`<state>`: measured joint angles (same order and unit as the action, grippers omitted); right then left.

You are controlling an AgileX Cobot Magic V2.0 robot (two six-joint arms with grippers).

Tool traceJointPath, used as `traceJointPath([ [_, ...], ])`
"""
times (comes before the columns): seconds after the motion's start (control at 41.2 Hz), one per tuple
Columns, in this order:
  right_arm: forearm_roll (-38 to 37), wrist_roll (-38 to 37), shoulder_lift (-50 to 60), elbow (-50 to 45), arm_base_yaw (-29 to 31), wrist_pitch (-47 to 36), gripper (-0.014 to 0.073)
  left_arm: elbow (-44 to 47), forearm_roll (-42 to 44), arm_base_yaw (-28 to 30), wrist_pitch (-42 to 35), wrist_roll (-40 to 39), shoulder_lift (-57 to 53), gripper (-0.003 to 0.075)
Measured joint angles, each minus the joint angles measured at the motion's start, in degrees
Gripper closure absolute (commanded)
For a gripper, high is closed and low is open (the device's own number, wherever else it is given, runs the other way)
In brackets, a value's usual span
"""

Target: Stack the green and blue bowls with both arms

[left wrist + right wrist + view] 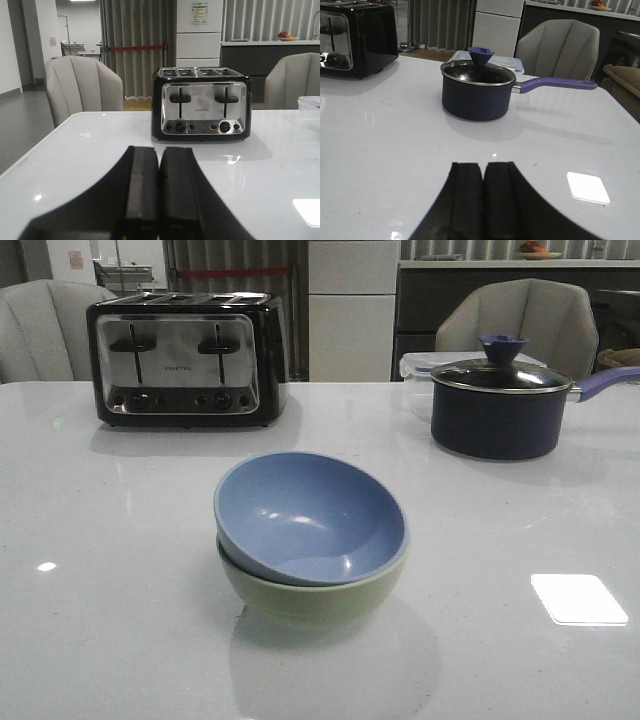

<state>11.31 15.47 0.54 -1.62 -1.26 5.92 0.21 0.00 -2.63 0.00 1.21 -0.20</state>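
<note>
The blue bowl [310,518] sits tilted inside the green bowl [300,600] at the middle of the white table [100,590] in the front view. Neither arm shows in the front view. My left gripper [159,150] is shut and empty above the table, facing the toaster. My right gripper [483,165] is shut and empty above the table, facing the pot. Neither bowl shows in the wrist views.
A black and chrome toaster [185,360] stands at the back left, also in the left wrist view [202,102]. A dark navy lidded pot [497,405] with a purple-blue handle stands at the back right, also in the right wrist view [477,90]. A clear lidded box [415,365] is behind it.
</note>
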Motion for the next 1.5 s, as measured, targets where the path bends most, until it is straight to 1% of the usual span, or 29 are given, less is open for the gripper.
traceJointPath([
  [0.17,-0.6,-1.0,0.0,0.0,0.0,-1.2,0.0537,0.0,0.0,0.0,-0.3,0.0,0.0,0.0627],
  [0.218,-3.0,-3.7,0.0,0.0,0.0,-2.0,0.0537,0.0,0.0,0.0,0.0,0.0,0.0,0.0627],
  [0.291,-8.4,-10.6,0.0,0.0,0.0,-3.4,0.0537,0.0,0.0,0.0,-0.3,0.0,0.0,0.0627],
  [0.34,-10.6,-14.6,0.0,0.0,0.0,-4.0,0.0537,0.0,0.0,0.0,0.0,0.0,0.0,0.0627],
  [0.388,-11.7,-17.1,0.0,0.0,0.0,-4.2,0.0537,0.0,0.0,0.0,0.0,0.0,0.0,0.0627],
  [0.461,-12.3,-18.8,0.0,0.0,0.0,-4.2,0.0537,0.0,0.0,0.0,0.0,0.0,0.0,0.0627],
  [1.504,-13.1,-18.8,0.0,0.0,0.4,-4.6,0.0537,0.0,0.0,0.0,-0.3,0.0,0.0,0.0627],
])
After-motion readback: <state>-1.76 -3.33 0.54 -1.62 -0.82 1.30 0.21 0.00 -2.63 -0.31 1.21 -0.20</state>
